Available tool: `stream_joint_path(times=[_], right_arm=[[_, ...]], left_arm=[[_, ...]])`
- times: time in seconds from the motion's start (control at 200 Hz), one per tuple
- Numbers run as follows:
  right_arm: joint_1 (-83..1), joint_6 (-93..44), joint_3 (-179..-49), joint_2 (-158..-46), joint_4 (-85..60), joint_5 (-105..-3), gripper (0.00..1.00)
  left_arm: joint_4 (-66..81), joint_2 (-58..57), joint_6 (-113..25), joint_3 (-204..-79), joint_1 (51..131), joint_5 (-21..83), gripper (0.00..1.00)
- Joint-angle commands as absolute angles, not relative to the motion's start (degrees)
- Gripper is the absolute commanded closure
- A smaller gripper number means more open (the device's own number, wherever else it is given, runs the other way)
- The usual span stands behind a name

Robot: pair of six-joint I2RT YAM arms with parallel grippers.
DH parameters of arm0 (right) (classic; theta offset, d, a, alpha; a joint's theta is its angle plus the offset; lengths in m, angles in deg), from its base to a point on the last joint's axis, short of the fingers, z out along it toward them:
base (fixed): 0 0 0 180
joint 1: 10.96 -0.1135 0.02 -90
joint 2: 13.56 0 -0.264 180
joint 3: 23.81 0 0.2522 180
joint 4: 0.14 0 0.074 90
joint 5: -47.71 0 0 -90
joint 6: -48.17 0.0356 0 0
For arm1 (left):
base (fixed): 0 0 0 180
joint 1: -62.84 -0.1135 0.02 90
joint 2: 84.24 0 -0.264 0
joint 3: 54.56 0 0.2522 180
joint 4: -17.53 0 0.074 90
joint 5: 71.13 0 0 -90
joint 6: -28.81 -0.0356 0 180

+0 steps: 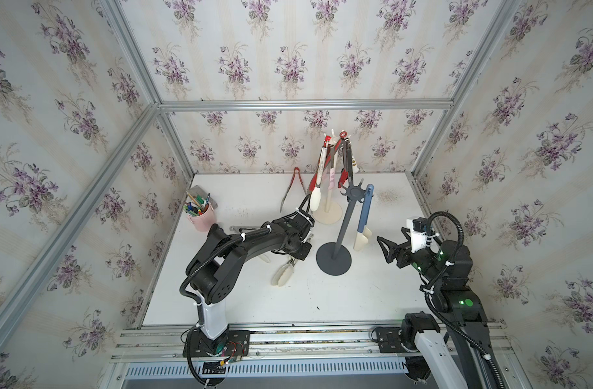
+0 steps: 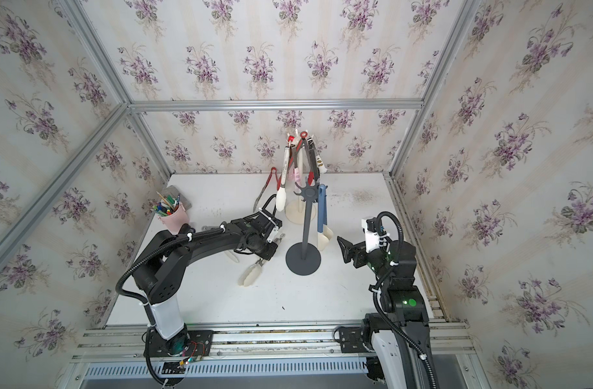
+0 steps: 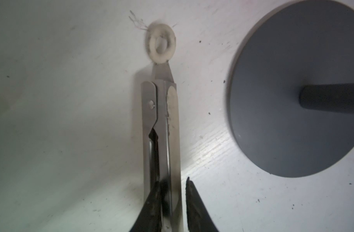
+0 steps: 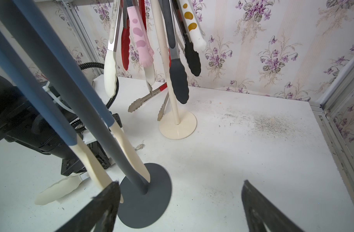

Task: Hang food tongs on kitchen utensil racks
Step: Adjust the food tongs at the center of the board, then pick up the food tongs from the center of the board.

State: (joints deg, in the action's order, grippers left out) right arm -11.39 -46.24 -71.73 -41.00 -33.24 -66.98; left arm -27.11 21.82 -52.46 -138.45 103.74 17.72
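Note:
Steel food tongs with cream tips (image 1: 281, 274) lie on the table by the dark grey rack's base (image 1: 334, 259). My left gripper (image 3: 172, 202) is partly open over their steel arms (image 3: 162, 124), and their cream ring (image 3: 162, 43) points away. The dark grey rack (image 1: 344, 225) carries blue-handled tongs (image 1: 364, 215). The cream-white rack (image 1: 328, 202) behind it holds several tongs (image 4: 141, 40). Red-handled steel tongs (image 1: 293, 188) lie on the table at the back. My right gripper (image 1: 384, 249) (image 4: 180, 186) is open and empty, right of the grey rack.
A pink cup of pens (image 1: 202, 219) stands at the left edge. More tongs lie partly hidden under my left arm (image 1: 264, 258). Wallpapered walls with aluminium frames (image 1: 305, 104) close in the table on three sides.

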Motion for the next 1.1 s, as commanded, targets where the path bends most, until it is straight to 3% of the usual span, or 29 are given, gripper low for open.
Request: stream_joint_path(times=[0.0, 0.165, 0.674, 1.094], right_arm=[[-11.5, -46.5, -71.8, -41.1, -32.3, -67.1, 0.08], [-11.5, -46.6, -71.5, -41.2, -31.9, -67.4, 0.08], [-11.5, -46.1, -70.9, -41.0, -31.7, -67.7, 0.07], [-11.5, -46.0, -71.1, -40.7, -31.7, -68.1, 0.08]], left_arm=[[-29.8, 19.9, -49.1, -138.1, 105.0, 10.1, 0.71], [-29.9, 15.9, -47.8, -138.0, 105.5, 10.0, 0.46], [-31.1, 10.3, -45.4, -132.6, 105.9, 14.0, 0.46], [-30.4, 15.9, -45.9, -132.7, 105.2, 14.0, 0.55]])
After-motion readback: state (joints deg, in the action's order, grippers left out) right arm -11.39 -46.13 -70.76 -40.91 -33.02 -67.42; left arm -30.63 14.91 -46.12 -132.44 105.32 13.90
